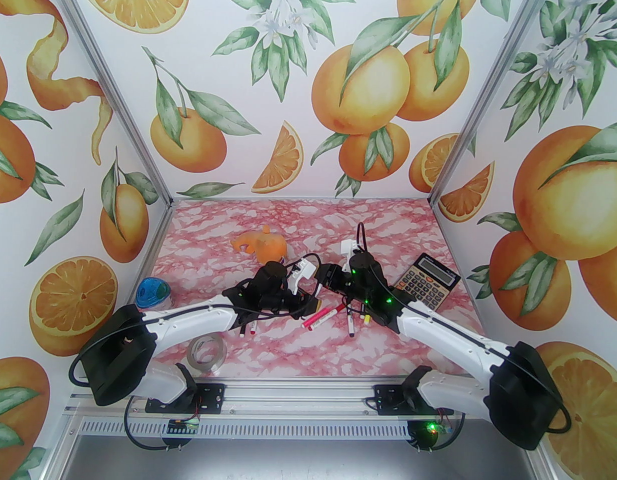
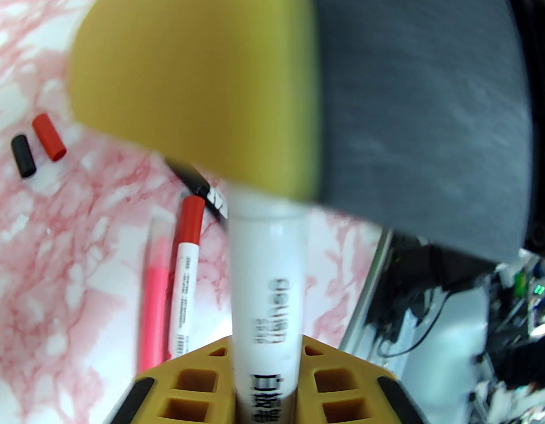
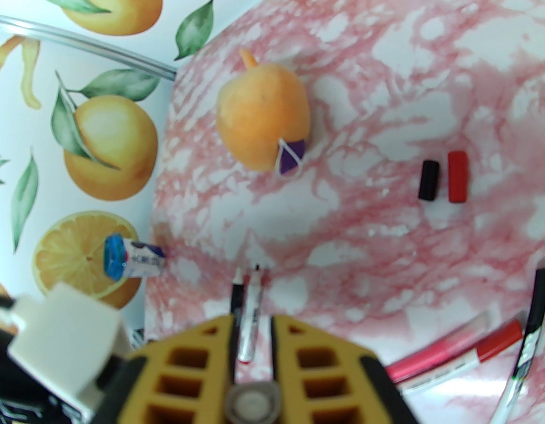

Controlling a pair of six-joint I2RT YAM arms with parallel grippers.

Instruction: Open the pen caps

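I am reading this as mid-task, with one pen in hand and several more waiting. The left end effector (image 2: 266, 347) is clenching a white-barrelled pen (image 2: 268, 276) at the bottom centre of the left wrist view. The barrel is running up the frame until it is vanishing under a yellow and black finger (image 2: 202, 82) of the other arm, which is covering its far end. Seen from the right wrist, the right end effector (image 3: 252, 325) is clamped tight around a round pale end (image 3: 252, 402) at the bottom centre. I am taking that to be this pen's capped end, seen end-on. Whether the cap is already parting from the barrel I cannot tell. Two pen caps are lying loose on the tabletop (image 3: 431, 38), a black cap (image 3: 428, 180) and a red cap (image 3: 458, 176) side by side at the right of the frame. So I am counting at least two pens as opened. Two slim pens (image 3: 254, 298) just above the fingertips seem to be showing bare tips, though blur is making that uncertain. At the lower right a red-ended pen (image 3: 493, 340) is looking capped. Beside it a pink pen (image 3: 436, 347) and a black pen (image 3: 537, 298) are waiting, their ends too unclear for me to call.
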